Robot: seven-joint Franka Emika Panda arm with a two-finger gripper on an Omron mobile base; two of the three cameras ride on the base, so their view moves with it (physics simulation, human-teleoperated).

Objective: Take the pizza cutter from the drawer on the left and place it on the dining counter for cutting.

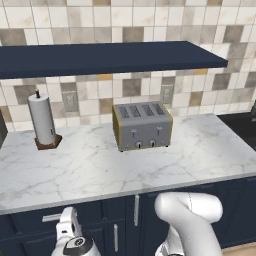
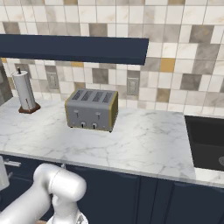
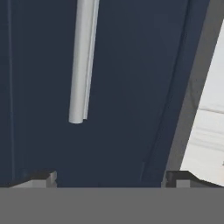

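The drawer [image 1: 30, 220] is a navy front under the left end of the marble worktop, and it stands closed. Its silver bar handle [image 1: 50, 217] runs up the hand view as a pale rod [image 3: 82, 61], because that view is rolled. My gripper [image 3: 109, 177] faces the drawer front close up, open, with nothing between its fingertips [image 3: 41, 177]. The handle lies ahead of the jaws and apart from them. From the left base view my gripper [image 1: 66, 222] hangs just right of the handle's end. The pizza cutter is hidden. The dining counter is out of view.
On the marble worktop [image 1: 100, 170] stand a grey four-slot toaster [image 1: 142, 125] and a paper towel roll [image 1: 42, 120]. A navy shelf [image 1: 110, 57] hangs above. A black sink [image 2: 208, 140] lies at the right. Cabinet doors with vertical handles [image 1: 136, 210] sit right of the drawer.
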